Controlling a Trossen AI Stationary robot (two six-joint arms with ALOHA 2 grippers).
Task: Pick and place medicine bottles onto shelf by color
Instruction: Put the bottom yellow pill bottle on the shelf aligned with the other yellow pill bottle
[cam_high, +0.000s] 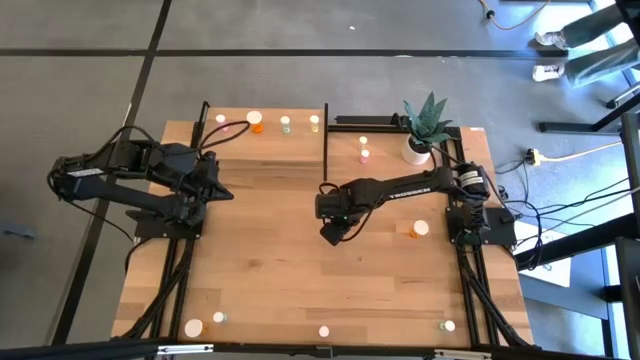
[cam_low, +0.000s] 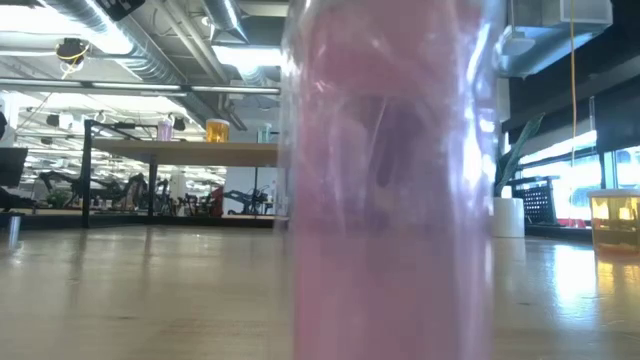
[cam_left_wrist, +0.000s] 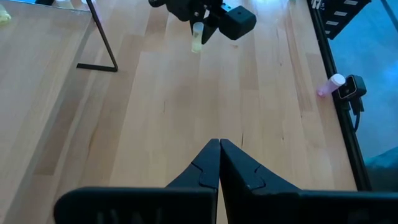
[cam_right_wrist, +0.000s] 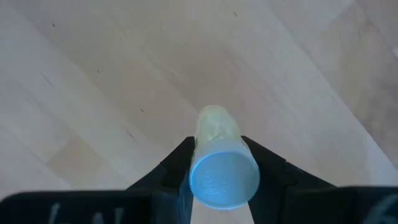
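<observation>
My right gripper (cam_high: 332, 236) is over the middle of the table, shut on a yellowish bottle (cam_right_wrist: 214, 127) with a white cap (cam_right_wrist: 224, 177). It also shows in the left wrist view (cam_left_wrist: 197, 38). My left gripper (cam_left_wrist: 219, 163) is shut and empty at the table's left (cam_high: 222, 190). The light-wood shelf (cam_high: 300, 150) with black posts stands at the far edge and carries pink, orange and green bottles (cam_high: 256, 122). One pink and one yellowish bottle stand right of it. An orange bottle (cam_high: 418, 229) stands on the table near the right arm's base. My right gripper pinches the yellowish bottle between its two fingers (cam_right_wrist: 177, 165), on the body's sides just under the white cap (cam_right_wrist: 205, 140). The fingers come from above, pointing down. The bottle stands upright with its cap toward the wrist. I cannot tell whether its bottom touches the table.
A plant in a white pot (cam_high: 418, 150) stands at the far right. Several bottles (cam_high: 193, 327) stand along the near edge. One pink bottle (cam_low: 390, 200) fills the low view. Bare tabletop (cam_high: 270, 270) lies between the arms.
</observation>
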